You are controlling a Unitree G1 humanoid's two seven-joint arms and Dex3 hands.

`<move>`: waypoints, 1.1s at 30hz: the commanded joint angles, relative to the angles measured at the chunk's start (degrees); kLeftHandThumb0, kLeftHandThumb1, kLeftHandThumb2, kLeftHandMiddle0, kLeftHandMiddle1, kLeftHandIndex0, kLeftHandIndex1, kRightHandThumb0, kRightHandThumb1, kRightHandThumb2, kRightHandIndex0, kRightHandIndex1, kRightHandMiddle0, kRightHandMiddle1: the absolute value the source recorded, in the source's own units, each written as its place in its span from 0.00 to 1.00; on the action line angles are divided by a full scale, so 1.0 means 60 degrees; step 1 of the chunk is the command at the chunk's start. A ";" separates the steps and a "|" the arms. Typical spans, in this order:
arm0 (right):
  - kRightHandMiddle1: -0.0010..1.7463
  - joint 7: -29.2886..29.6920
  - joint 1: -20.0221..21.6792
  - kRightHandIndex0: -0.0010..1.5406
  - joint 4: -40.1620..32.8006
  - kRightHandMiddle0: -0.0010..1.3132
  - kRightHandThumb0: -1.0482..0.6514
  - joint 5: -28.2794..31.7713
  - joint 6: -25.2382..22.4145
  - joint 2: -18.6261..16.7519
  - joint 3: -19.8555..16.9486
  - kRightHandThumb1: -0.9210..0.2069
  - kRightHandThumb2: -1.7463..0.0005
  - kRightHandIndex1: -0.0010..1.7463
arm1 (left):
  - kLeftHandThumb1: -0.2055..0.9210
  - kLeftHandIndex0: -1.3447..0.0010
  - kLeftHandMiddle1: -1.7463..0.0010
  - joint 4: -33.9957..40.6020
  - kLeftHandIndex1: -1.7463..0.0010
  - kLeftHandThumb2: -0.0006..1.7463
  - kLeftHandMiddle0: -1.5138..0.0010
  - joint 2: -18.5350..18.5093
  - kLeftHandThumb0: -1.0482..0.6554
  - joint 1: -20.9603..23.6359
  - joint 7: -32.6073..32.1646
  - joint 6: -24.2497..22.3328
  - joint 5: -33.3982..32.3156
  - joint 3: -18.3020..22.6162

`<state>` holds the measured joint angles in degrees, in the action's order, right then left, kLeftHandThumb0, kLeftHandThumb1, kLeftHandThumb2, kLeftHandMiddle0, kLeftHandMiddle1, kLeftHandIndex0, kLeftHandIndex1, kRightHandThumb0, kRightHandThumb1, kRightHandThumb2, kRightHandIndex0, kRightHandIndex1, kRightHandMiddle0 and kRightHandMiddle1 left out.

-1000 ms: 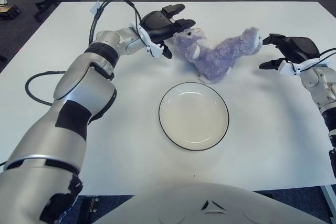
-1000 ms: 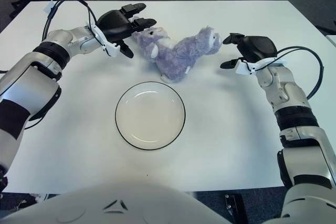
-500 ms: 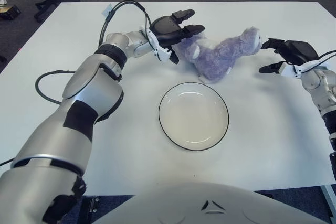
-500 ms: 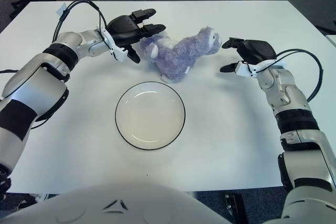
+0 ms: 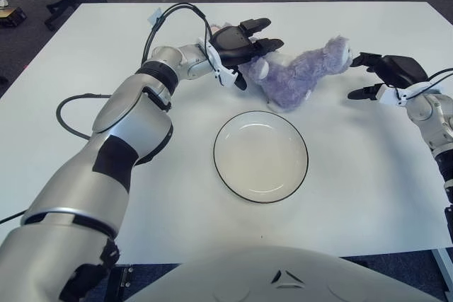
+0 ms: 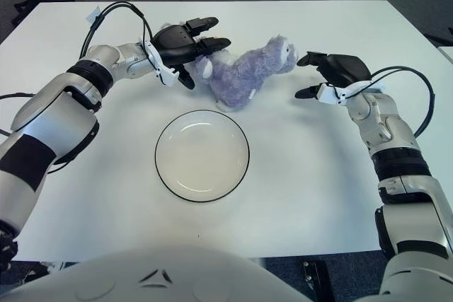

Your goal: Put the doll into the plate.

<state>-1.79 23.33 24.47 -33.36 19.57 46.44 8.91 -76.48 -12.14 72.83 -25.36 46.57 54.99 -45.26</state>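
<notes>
Fingers (image 5: 258,46) of left hand (image 5: 237,47) spread over doll (image 5: 297,76) head, not clenched; right hand (image 5: 389,76) open beside other end. Doll on table (image 5: 354,175) behind empty plate (image 5: 261,156); lift, placement remain.

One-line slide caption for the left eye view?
Left hand over the doll's head, right hand open beside it, plate empty.

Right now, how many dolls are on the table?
1. The purple doll lies beyond the plate, between the left hand, spread over its left end, and the open right hand beside its right end. Its left end is partly hidden.
</notes>
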 commanded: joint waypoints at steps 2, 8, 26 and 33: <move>0.28 -0.0096 -0.0139 0.46 -0.0208 0.36 0.32 0.0067 -0.0031 0.0157 -0.0207 0.00 0.91 0.17 | 0.95 0.86 1.00 -0.0030 1.00 0.00 0.94 -0.0009 0.14 0.0237 0.0042 -0.0021 0.0071 -0.0059; 0.28 -0.0584 -0.1069 0.48 -0.1689 0.37 0.31 0.0369 0.0397 0.0462 -0.0519 0.00 0.86 0.17 | 0.96 0.85 0.99 -0.0232 0.99 0.00 0.93 0.0488 0.14 0.0025 0.0412 -0.0430 -0.0127 0.0069; 0.31 -0.1096 -0.2305 0.54 -0.3822 0.42 0.32 0.0261 0.1214 0.0794 -0.1098 0.00 0.84 0.19 | 0.93 0.80 0.99 -0.0377 0.98 0.00 0.86 0.0753 0.18 -0.0125 0.1587 -0.1174 -0.0506 0.0361; 0.36 -0.1641 -0.2772 0.53 -0.4732 0.41 0.32 0.0533 0.1124 0.0847 -0.1335 0.00 0.85 0.24 | 0.92 0.74 0.98 -0.0392 0.97 0.00 0.81 0.0885 0.21 -0.0262 0.1426 -0.1570 -0.0356 0.0230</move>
<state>-9.19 9.07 0.40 -31.88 26.70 50.55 2.52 -78.48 -7.32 72.68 -16.33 39.41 52.14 -43.25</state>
